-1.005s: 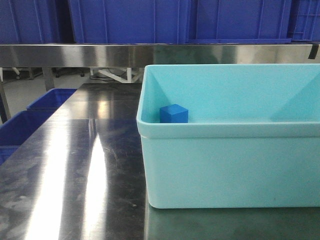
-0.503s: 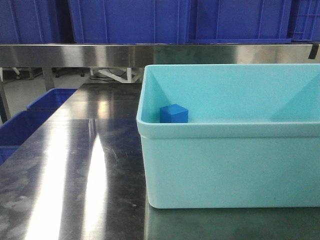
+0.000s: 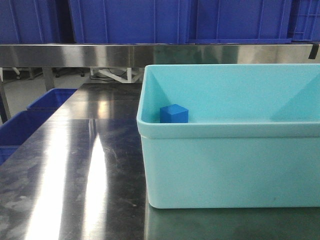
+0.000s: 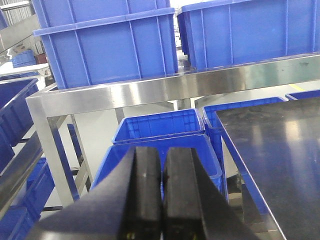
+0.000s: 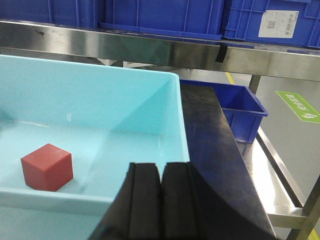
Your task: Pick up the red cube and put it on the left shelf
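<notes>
The red cube (image 5: 47, 167) sits on the floor of the turquoise bin (image 5: 175, 115), near its front wall; the front view does not show it. My right gripper (image 5: 161, 167) is shut and empty, above the bin's near rim and to the right of the cube. My left gripper (image 4: 162, 152) is shut and empty, held off the table's left side over blue floor crates (image 4: 160, 127). A steel rack with a flat rail (image 4: 17, 167) and blue crates on several levels, at the far left of the left wrist view, looks like the left shelf.
The bin (image 3: 230, 165) stands on a steel worktable (image 3: 75, 170) and also holds a blue cube (image 3: 174, 114). A steel rail (image 3: 100, 54) carrying large blue crates (image 3: 130, 20) runs behind the table. A blue crate (image 5: 235, 107) stands right of the table.
</notes>
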